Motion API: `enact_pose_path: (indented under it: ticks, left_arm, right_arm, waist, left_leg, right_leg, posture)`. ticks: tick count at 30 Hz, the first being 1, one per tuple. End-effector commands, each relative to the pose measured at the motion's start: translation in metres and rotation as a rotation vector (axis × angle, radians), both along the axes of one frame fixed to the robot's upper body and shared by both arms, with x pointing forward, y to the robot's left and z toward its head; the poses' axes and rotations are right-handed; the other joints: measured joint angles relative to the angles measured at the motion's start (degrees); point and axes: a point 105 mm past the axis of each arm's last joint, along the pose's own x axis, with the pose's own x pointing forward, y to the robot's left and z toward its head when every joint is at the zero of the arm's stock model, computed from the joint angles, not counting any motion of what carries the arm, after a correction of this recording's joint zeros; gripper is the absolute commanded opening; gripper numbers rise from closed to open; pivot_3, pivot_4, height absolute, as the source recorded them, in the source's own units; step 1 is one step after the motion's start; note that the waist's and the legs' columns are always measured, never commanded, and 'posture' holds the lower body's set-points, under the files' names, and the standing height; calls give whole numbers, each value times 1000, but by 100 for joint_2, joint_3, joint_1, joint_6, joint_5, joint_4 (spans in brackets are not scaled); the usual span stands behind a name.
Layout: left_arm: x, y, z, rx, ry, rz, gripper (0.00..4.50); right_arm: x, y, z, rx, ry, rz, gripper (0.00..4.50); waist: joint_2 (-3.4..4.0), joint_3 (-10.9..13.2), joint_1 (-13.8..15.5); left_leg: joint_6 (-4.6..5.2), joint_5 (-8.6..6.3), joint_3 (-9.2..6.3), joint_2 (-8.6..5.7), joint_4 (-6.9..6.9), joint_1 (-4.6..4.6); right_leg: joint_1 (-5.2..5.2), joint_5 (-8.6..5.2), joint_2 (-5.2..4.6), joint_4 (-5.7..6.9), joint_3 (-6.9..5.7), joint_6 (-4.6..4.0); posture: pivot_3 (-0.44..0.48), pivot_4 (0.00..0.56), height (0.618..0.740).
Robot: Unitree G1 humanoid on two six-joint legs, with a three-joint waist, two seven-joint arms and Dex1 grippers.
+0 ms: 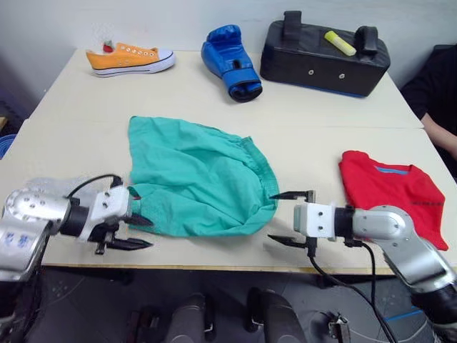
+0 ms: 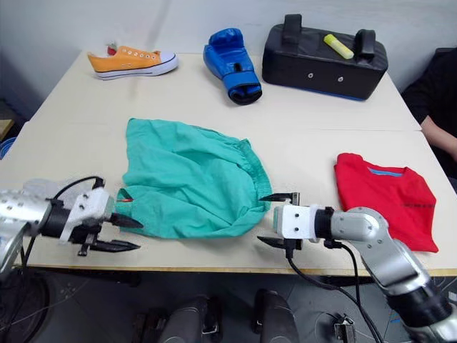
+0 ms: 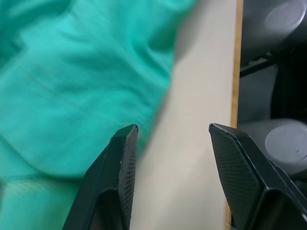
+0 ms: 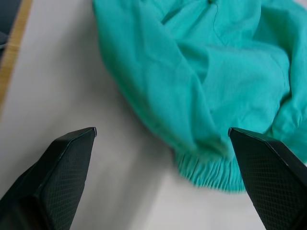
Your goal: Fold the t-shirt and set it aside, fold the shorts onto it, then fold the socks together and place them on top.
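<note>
The teal shorts (image 1: pixel 196 175) lie spread flat in the middle of the table, waistband toward the right. The red t-shirt (image 1: pixel 393 189) lies folded at the right side. My left gripper (image 1: pixel 146 233) is open at the shorts' near left corner, one finger (image 3: pixel 122 163) over the fabric edge. My right gripper (image 1: pixel 273 216) is open just off the gathered waistband (image 4: pixel 206 167) at the near right, nothing between its fingers. A pale grey shape behind my left arm looks like the socks (image 1: pixel 46 187), partly hidden.
At the back of the table are an orange sneaker (image 1: pixel 132 58), a blue boxing glove (image 1: pixel 232 61) and a black pad (image 1: pixel 325 57) with a yellow marker on it. A person's dark sleeve (image 1: pixel 437 86) is at the right. The table's front edge (image 1: pixel 214 268) runs just under both grippers.
</note>
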Motion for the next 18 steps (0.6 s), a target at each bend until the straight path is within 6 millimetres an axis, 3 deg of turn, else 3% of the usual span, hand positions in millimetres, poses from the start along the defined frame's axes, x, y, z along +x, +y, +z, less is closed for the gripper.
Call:
enact_pose_path:
  ticks: [1,4,8,10,17,18]
  left_arm:
    - [11,-2,-5,85,-196,0,2485]
    - [23,-4,-9,84,-286,32,2485]
    - [48,-8,-11,47,-406,99,2525]
    - [51,-11,-12,20,-403,94,2525]
    - [39,-8,-17,12,-296,48,261]
    - [35,-5,-17,27,-275,42,26]
  right_arm:
    - [12,7,-3,-18,-79,32,4500]
    - [24,13,-8,-19,-110,40,4500]
    - [36,16,-15,-43,-123,50,3258]
    - [38,15,-11,-38,-132,48,2589]
    - [39,-3,-1,-64,-159,14,27]
    - [39,-7,1,-74,-167,5,0]
  waist:
    - [0,0,32]
    - [1,-1,30]
    - [3,-2,-2]
    - [3,-2,-27]
    - [3,-2,-41]
    - [3,-2,-41]
  left_leg:
    - [0,1,-1,-2,0,0]
    - [-1,2,-1,-2,0,0]
    - [-3,2,2,0,-3,0]
    - [-1,5,8,0,-3,5]
    - [24,20,13,5,-3,9]
    - [24,19,13,5,-3,10]
  right_leg:
    - [0,1,-2,0,0,0]
    - [0,5,-2,0,1,-2]
    - [-4,2,0,14,-3,-7]
    - [-2,2,2,22,-3,-7]
    - [-2,-1,7,45,-1,-8]
    - [-2,-1,6,43,-1,-9]
  posture:
    - [0,150,740]
    - [0,150,740]
    - [0,150,740]
    - [0,150,740]
    - [0,150,740]
    - [0,150,740]
